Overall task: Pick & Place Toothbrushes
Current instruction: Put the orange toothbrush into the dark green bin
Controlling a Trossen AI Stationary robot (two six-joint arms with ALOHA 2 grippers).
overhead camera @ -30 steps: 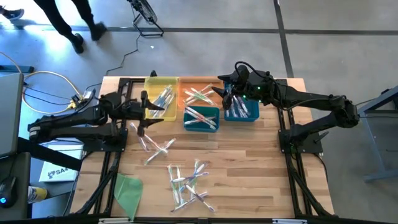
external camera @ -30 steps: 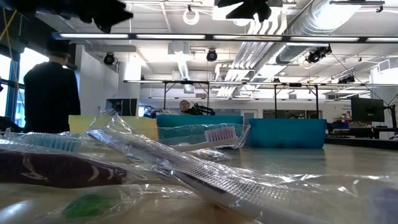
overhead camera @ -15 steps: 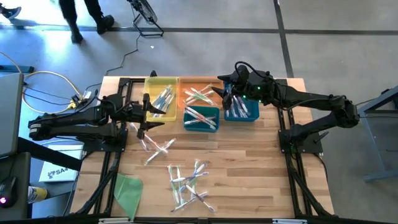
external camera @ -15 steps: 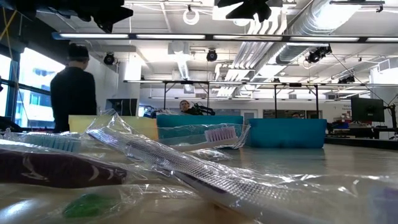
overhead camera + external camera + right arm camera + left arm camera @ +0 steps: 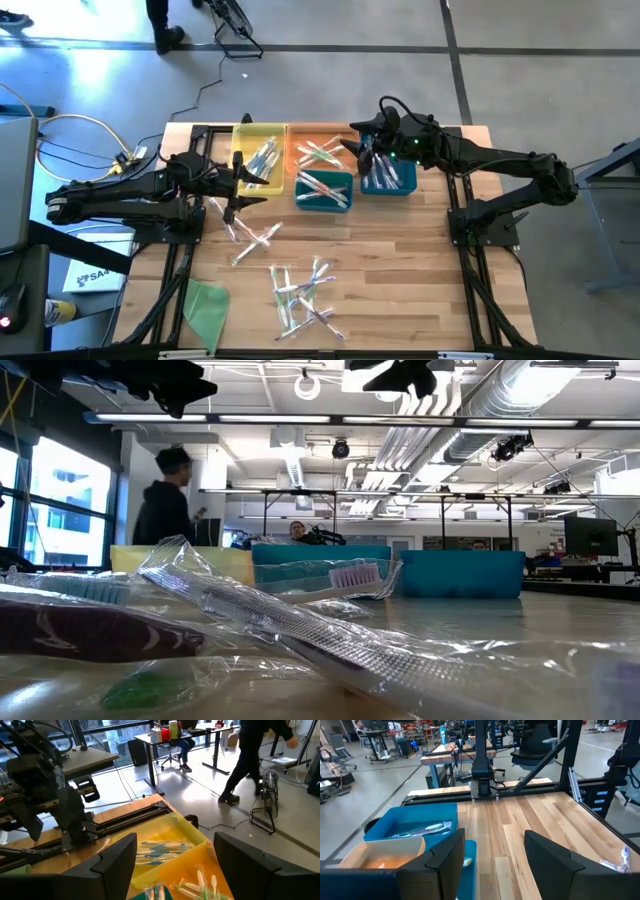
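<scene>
Presently, the left tool (image 5: 237, 185) hangs above the near edge of the yellow plastic bin (image 5: 259, 158) at the far left of the wooden worktop (image 5: 400, 260); its fingers stand wide apart and grip nothing. The right tool (image 5: 366, 152) sits over the far side of the dark blue bin (image 5: 388, 179), fingers likewise spread and empty.

The thin wrapped toothbrushes (image 5: 302, 293) lie in a loose pile near the front centre of the worktop, with a smaller cluster (image 5: 250, 236) just near of the left tool. Further ones rest inside the yellow bin, the orange bin (image 5: 318, 152), the teal bin (image 5: 322, 190) and the dark blue bin.

A flat green sheet (image 5: 207, 308) lies at the near left corner. A person (image 5: 166, 502) stands in the room beyond.
</scene>
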